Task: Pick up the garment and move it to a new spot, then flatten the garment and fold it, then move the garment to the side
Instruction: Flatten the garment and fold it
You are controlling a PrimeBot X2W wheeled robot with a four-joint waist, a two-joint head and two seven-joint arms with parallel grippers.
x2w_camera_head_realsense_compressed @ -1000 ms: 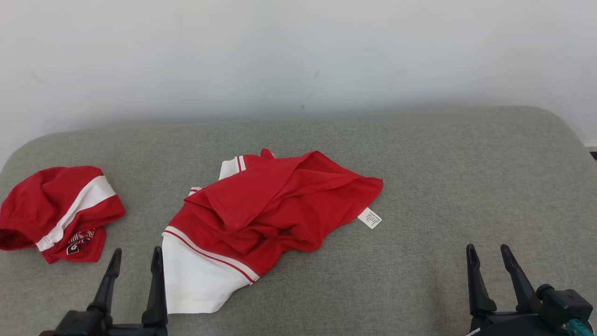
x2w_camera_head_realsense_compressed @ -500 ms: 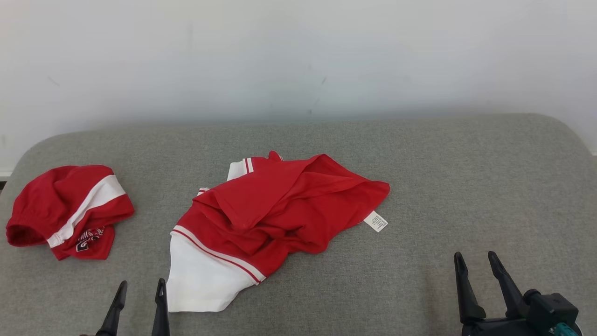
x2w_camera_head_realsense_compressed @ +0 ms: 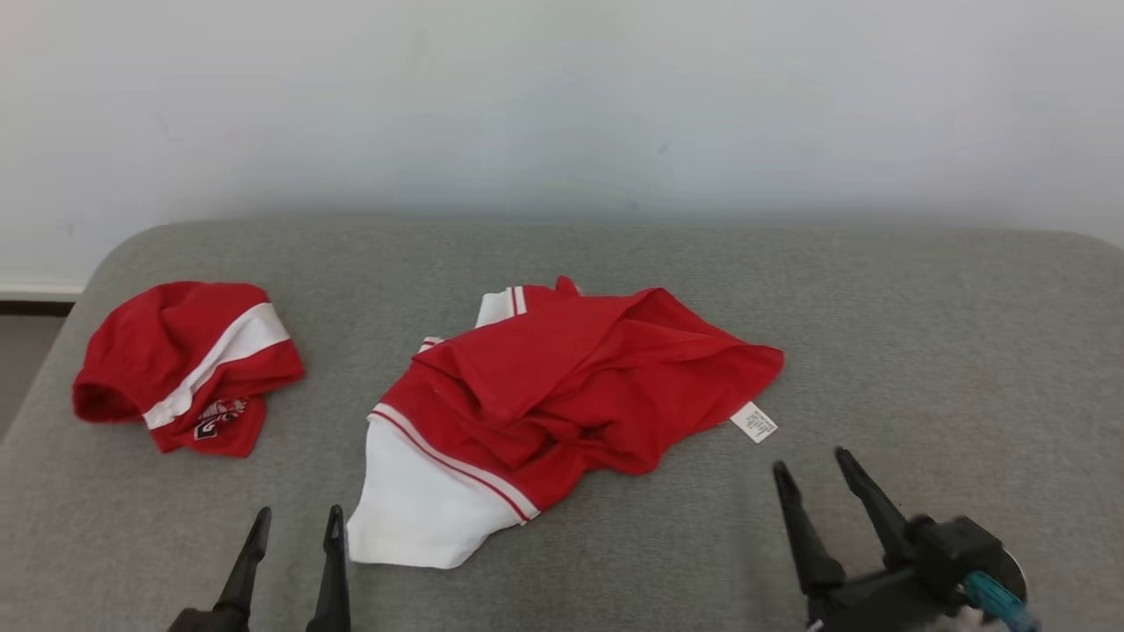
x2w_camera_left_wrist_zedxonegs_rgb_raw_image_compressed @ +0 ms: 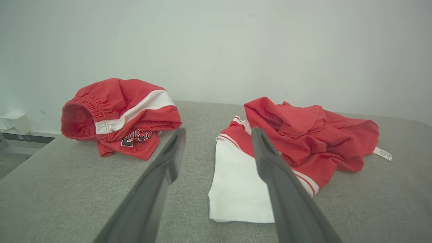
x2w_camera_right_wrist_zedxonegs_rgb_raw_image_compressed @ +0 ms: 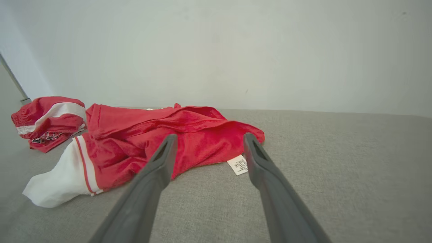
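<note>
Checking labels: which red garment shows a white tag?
The larger middle garment, tag at its right edge; the bundled garment at left bears a printed emblem.

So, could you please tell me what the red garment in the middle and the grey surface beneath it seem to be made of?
Red garment: thin, soft knit, probably synthetic jersey; it drapes in loose folds with faint sheen. Grey surface: matte woven upholstery, likely padded; fine speckled weave, rounded corners.
</note>
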